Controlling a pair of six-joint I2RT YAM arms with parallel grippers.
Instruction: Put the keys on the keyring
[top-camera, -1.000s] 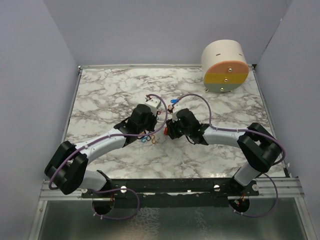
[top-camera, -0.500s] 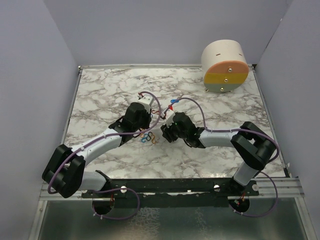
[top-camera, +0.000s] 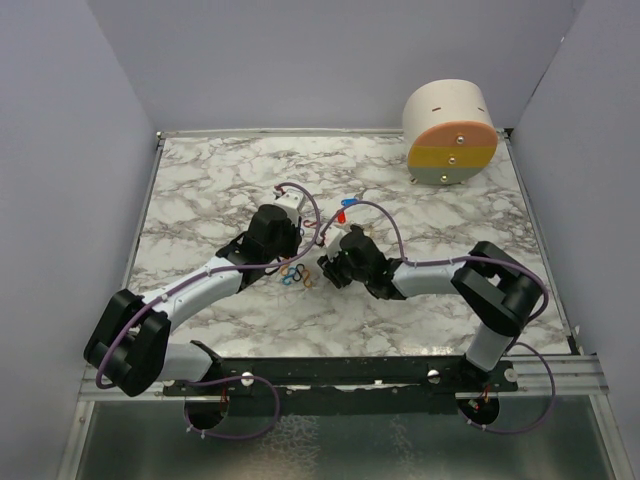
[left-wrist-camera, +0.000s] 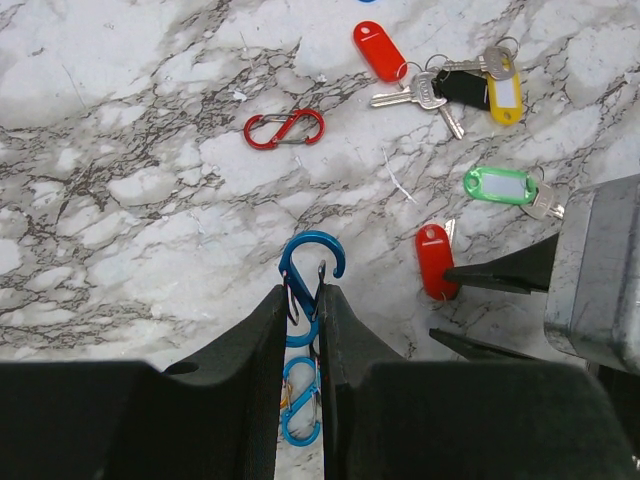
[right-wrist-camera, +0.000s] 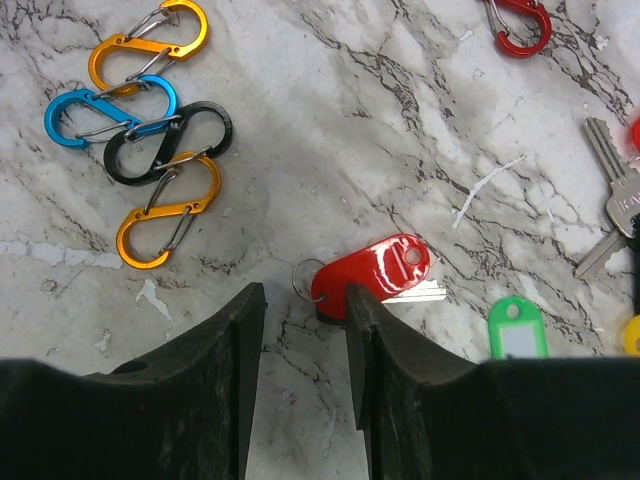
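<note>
Above the marble tabletop (top-camera: 200, 180) my left gripper (left-wrist-camera: 303, 295) pinches the keyring's blue carabiner (left-wrist-camera: 312, 270) steady, while the right gripper (right-wrist-camera: 303, 295) hangs part-open over the red-tagged key (right-wrist-camera: 375, 265), ready to take it.

Left arm (top-camera: 200, 285) and right arm (top-camera: 430, 272) show pale grey links, black joints, purple cables (top-camera: 293, 186); left gripper (left-wrist-camera: 303, 297) matt black; black base rail (top-camera: 340, 378), silver screws (top-camera: 245, 378), at six o'clock.
</note>
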